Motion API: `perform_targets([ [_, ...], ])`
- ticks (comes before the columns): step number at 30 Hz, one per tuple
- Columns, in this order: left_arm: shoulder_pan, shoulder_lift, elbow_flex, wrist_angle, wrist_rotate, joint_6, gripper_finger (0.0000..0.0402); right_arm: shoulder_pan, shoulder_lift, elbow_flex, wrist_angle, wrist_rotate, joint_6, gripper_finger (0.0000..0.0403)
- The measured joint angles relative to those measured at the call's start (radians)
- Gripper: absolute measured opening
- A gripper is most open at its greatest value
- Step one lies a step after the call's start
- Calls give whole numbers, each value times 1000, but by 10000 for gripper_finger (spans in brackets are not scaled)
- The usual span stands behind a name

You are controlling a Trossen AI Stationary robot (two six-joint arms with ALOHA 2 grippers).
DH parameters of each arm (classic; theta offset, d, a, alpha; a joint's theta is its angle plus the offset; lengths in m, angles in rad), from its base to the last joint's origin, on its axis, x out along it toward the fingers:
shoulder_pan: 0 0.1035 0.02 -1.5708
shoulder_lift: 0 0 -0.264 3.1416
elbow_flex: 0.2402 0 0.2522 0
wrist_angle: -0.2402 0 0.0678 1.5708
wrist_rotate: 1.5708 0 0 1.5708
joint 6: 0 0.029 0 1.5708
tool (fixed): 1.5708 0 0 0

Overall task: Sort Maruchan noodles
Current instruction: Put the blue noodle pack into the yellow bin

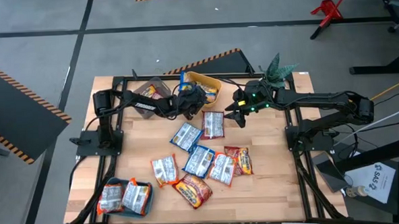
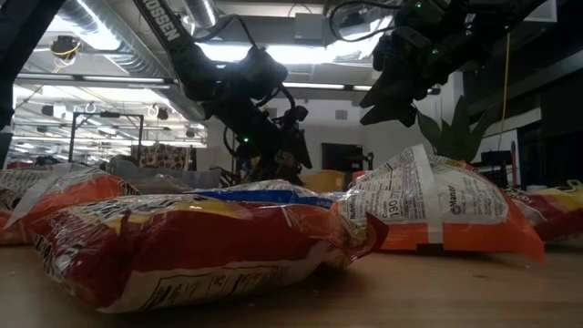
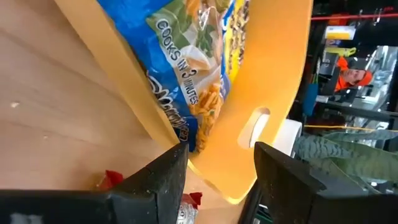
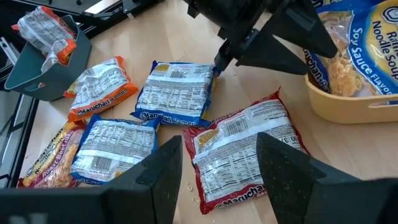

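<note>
The left gripper [image 1: 197, 97] is seen at the yellow bin [image 1: 210, 81] near the bench's [image 1: 270, 183] far edge, with its fingers [image 3: 163, 180] spread and nothing between them; a blue packet [image 3: 193, 68] lies propped against the bin's wall, partly over the rim. The right gripper [image 4: 217, 165] is held above a red-edged packet [image 4: 245, 146] just in front of that bin, jaws apart and empty. Most remaining packets [image 1: 202, 162] are scattered about the bench's middle, toward the near edge. Two more are lodged in the teal bin [image 1: 145, 205] at the near left corner, and a grey bin [image 1: 145, 94] is placed beside the yellow one.

Risks are judged as follows. The two arms are close together over the far edge, so a collision is possible if both are moved at once. The propped blue packet could be knocked out or slide over the rim if the left gripper is drawn back carelessly. The packets are glossy and flat, so a pinch by the right gripper may slip off or drag a neighbouring packet along.

What sits in the grey bin can only partly be made out beneath the left arm. In the low view the bins are hidden behind the nearest packets. Several packets lie label-down, so their flavours are hard to tell.
</note>
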Motion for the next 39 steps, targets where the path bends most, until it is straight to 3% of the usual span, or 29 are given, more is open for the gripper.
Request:
perform_targets([
  [7, 26, -14, 0, -29, 71, 35, 183, 0, 0, 0, 0, 0, 0, 191],
  [12, 26, -38, -5, -16, 60, 74, 183, 0, 0, 0, -1, 0, 0, 191],
  [19, 14, -134, -3, -138, -15, 177, 183, 0, 0, 0, -1, 0, -10, 191],
  [23, 13, -164, -2, -153, -113, 295, 183, 0, 0, 0, 0, 3, -18, 191],
  [30, 8, -130, -3, -192, -167, 435, 175, 0, 0, 0, 0, 10, -23, 191],
  [39, 25, -65, -3, -176, -190, 455, 163, 0, 0, 0, 0, 20, -24, 191],
])
